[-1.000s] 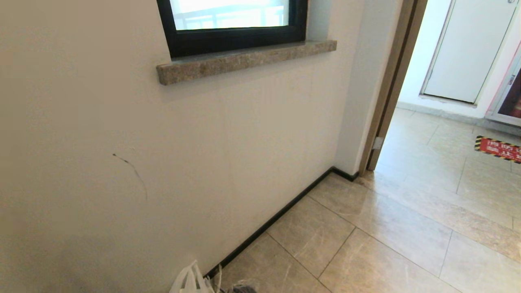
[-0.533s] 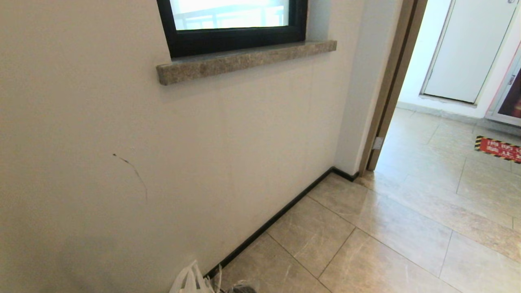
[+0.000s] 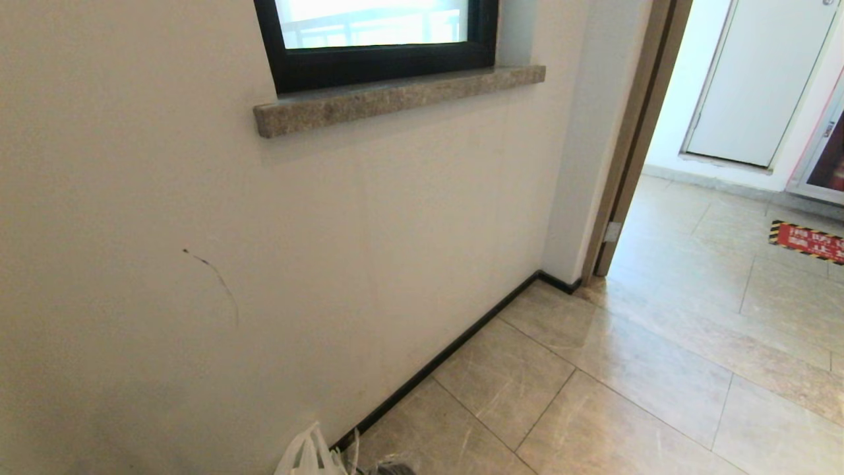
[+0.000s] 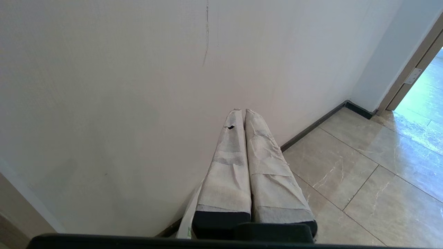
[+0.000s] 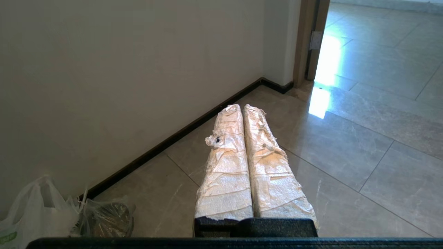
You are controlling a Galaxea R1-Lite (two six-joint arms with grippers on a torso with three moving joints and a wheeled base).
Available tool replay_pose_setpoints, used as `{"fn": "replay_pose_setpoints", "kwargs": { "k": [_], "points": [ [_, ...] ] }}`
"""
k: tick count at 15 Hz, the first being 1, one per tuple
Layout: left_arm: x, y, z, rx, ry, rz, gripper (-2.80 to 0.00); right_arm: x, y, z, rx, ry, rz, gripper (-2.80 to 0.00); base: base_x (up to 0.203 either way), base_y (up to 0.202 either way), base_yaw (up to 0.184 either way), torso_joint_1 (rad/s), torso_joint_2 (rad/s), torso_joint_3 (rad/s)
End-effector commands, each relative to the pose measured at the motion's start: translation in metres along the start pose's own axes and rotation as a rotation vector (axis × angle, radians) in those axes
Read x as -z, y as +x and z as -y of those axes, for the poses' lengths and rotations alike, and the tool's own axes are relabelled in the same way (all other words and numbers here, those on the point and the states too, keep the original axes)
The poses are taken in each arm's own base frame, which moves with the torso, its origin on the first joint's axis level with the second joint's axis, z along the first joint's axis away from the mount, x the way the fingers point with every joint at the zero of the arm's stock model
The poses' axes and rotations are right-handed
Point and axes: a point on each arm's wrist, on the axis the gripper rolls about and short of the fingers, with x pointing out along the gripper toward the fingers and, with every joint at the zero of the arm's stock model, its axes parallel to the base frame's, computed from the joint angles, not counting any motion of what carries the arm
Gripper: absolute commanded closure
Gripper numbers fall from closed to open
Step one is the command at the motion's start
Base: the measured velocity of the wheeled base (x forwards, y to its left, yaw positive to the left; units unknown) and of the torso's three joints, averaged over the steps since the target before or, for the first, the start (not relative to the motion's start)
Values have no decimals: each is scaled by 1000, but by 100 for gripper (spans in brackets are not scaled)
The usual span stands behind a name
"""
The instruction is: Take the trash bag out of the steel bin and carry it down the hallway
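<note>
Both arms sit parked and level above the hallway tiles. The left gripper and right gripper have their wrapped fingers pressed together, holding nothing. Against the black skirting sits a white-and-green plastic bag, a clear-lined steel bin touching it

Red floor sign with yellow-black hazard border lies flat on tiles past the doorway, well apart from the wall. White door shut at far end of that room. Brown door frame with silver hinge plate low on it. White-and-green plastic bag slumped on the floor against the cream wall, touching a clear-bagged dark round object just beside it. Thin dark scratch mark on wall.
</note>
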Motion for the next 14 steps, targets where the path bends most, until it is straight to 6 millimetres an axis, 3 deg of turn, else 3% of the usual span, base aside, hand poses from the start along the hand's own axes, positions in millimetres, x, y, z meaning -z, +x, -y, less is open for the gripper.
{"fn": "replay_pose_setpoints", "kwargs": {
  "k": [1, 14],
  "points": [
    [0, 0, 0, -1, -1, -1, 0, 0, 0, 0, 1, 4, 1, 0, 0, 0, 0, 0, 0, 0],
    [0, 0, 0, -1, -1, -1, 0, 0, 0, 0, 1, 15, 1, 0, 0, 0, 0, 0, 0, 0]
  ]
}}
